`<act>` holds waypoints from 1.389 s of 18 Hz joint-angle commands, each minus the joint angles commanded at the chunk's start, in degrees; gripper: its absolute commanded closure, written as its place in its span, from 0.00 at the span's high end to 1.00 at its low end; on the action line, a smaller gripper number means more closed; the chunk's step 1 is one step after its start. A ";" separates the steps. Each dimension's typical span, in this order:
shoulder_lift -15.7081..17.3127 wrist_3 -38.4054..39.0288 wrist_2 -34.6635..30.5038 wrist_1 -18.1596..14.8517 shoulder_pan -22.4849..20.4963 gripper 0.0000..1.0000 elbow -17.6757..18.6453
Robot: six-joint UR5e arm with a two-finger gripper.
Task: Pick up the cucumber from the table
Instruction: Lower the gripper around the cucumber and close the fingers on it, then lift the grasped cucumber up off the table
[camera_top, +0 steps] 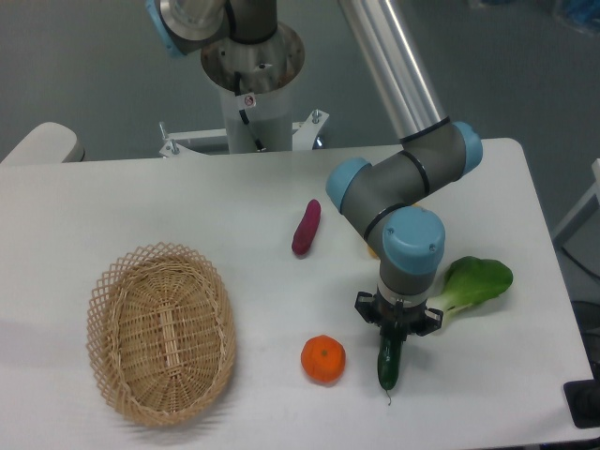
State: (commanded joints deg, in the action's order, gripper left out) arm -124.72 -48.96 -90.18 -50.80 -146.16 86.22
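The cucumber is a slim dark green cylinder lying on the white table near the front edge, its thin stem tip pointing toward the front. My gripper points straight down over the cucumber's far end, and its fingers reach down to the cucumber. The wrist hides the fingertips, so I cannot tell whether they are closed on it. The cucumber still rests on the table.
An orange sits just left of the cucumber. A bok choy lies right of the gripper. A purple sweet potato lies in the middle. A wicker basket stands at the front left. The table's front edge is close.
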 joint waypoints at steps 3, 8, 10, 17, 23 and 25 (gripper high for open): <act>1.75 -2.80 -0.09 -0.44 0.00 0.21 -0.35; 6.32 -9.56 -0.44 -2.02 -0.61 0.21 -0.97; 7.91 -13.78 -0.70 -3.60 -1.14 0.21 -1.41; 13.36 -29.86 -0.79 -10.80 -8.43 0.21 -1.58; 14.50 -35.68 -0.79 -13.01 -11.25 0.21 -1.58; 14.68 -35.77 -0.79 -13.01 -11.42 0.21 -1.58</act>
State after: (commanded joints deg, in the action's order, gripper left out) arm -110.04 -84.73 -90.97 -63.81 -157.59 84.64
